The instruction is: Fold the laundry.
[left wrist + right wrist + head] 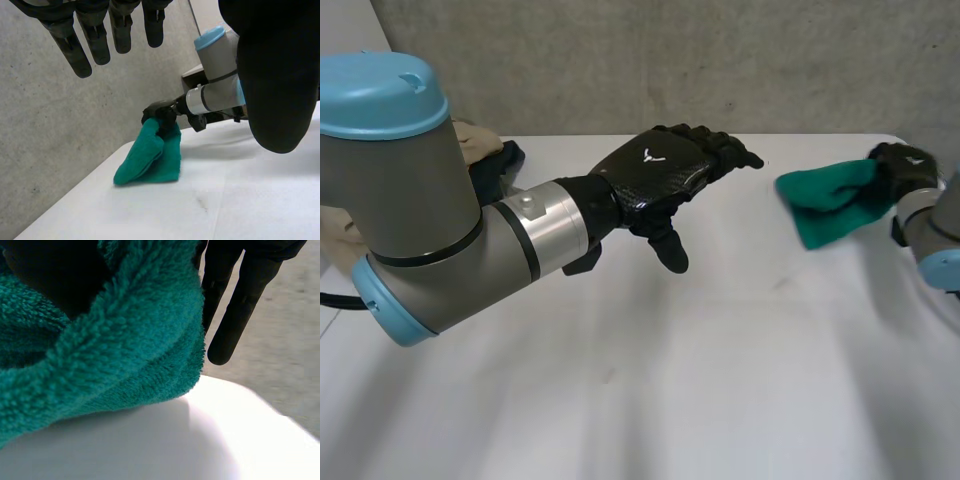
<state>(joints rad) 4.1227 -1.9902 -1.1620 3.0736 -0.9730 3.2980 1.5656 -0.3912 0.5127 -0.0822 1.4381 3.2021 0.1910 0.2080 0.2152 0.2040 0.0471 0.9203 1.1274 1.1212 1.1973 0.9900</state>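
Your right hand (905, 170) was clamped on the green towel (825, 205) — bunched, its lower edge touching the tabletop (720, 380) — while your left hand (655, 175) hovered well apart from it, fingers (72, 50) straight and spread.

1. Flat white table (650, 400), its smooth top carrying a few faint dark marks.
2. Rough grey concrete wall (620, 60), standing upright just behind the table's far edge.
3. Pale flat panel (350, 25), adjoining the wall's left end.
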